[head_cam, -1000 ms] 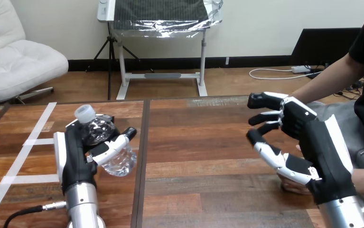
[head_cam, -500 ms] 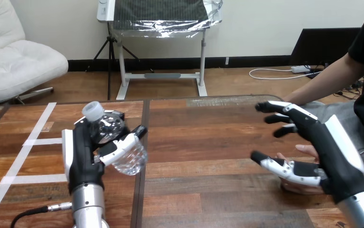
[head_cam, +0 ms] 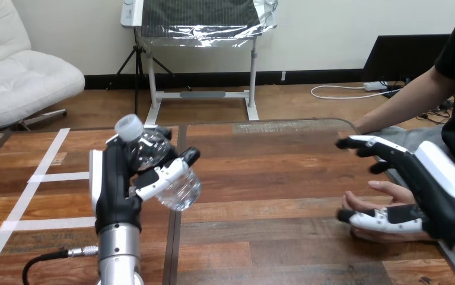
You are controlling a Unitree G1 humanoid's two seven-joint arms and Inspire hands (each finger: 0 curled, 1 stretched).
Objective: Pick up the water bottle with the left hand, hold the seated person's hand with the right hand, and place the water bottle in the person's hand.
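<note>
Taking the middle of the table [head_cam: 260,172] as the dial's centre, the left hand [head_cam: 113,190] stands at 8 o'clock, above the boards. It holds the water bottle [head_cam: 180,189] on its 3 o'clock side. The bottle leans with its cap toward 11 o'clock and its base toward 4 o'clock, over the table's seam [head_cam: 173,255]. Tape strips [head_cam: 47,177] lie on the table at 9 o'clock, left of that hand. At 4 o'clock, by the table's right edge, the person's hand [head_cam: 391,193] lies below the right hand [head_cam: 441,190], whose fingers reach above it and whose thumb lies before it; whether they touch cannot be told.
</note>
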